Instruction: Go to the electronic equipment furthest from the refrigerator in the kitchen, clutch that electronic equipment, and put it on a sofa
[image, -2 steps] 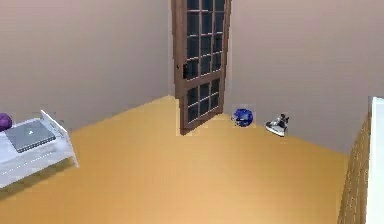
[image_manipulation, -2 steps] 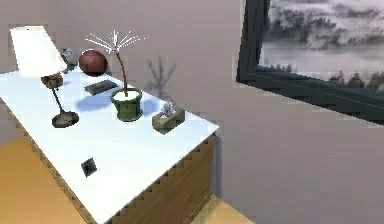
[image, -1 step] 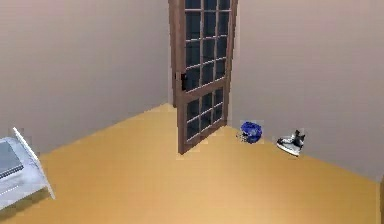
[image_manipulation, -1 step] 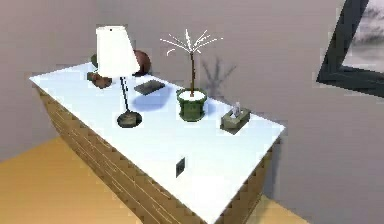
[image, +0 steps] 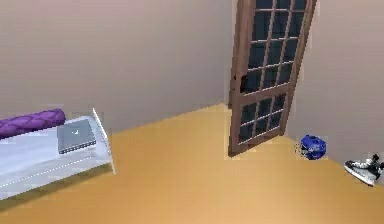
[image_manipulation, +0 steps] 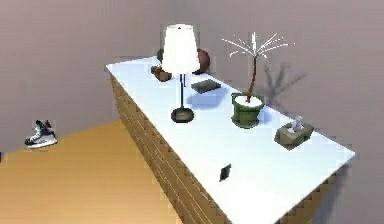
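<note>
Stage: likely early; fetching and sofa drop both left.
Laptop (image: 76, 136): flat on bed (image: 35, 162).
Hand: cannot tell.

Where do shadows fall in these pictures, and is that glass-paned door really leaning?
Arm side view: the potted plant throws a grey shadow on the wall behind it, and the lamp has a bright white shade. Forward view: the door leans only in the picture; that is the camera's doing, and nothing is falling.

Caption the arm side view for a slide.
Long wooden dresser topped with a white-shaded lamp, potted plant and tissue box; a sneaker on the floor.
</note>
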